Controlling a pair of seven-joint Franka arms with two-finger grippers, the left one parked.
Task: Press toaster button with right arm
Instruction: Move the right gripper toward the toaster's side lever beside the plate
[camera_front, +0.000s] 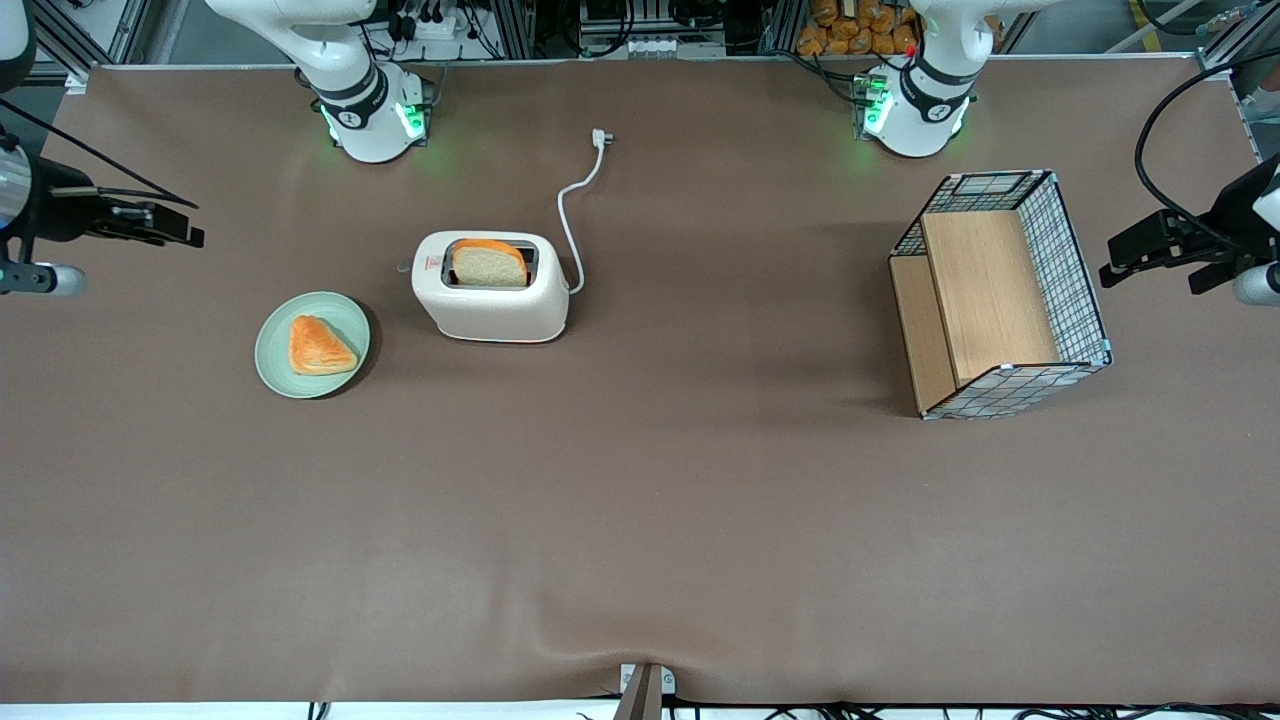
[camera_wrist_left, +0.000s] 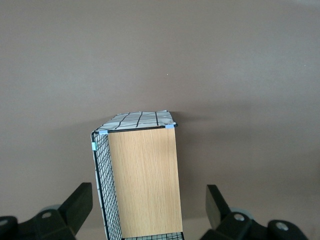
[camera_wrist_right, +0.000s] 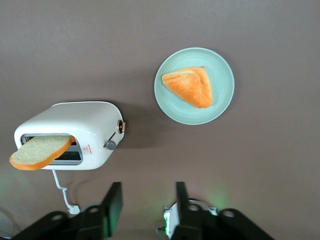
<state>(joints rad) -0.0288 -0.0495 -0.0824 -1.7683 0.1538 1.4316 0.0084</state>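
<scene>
One gripper (camera_wrist_right: 145, 207) released, hovering well apart from toaster (camera_front: 490, 300), plate (camera_front: 275, 365) beside toaster, basket (camera_front: 1075, 280) toward parked arm's end.

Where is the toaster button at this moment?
The toaster button sticks out of the toaster's narrow end facing the green plate; the open gripper hovers apart, toward the working arm's end.

A brown table (camera_front: 640, 520) fills the scene. Above its edge farthest from the camera, metal frame posts (camera_front: 520, 25) and dark cables (camera_front: 690, 20) crowd together.
</scene>
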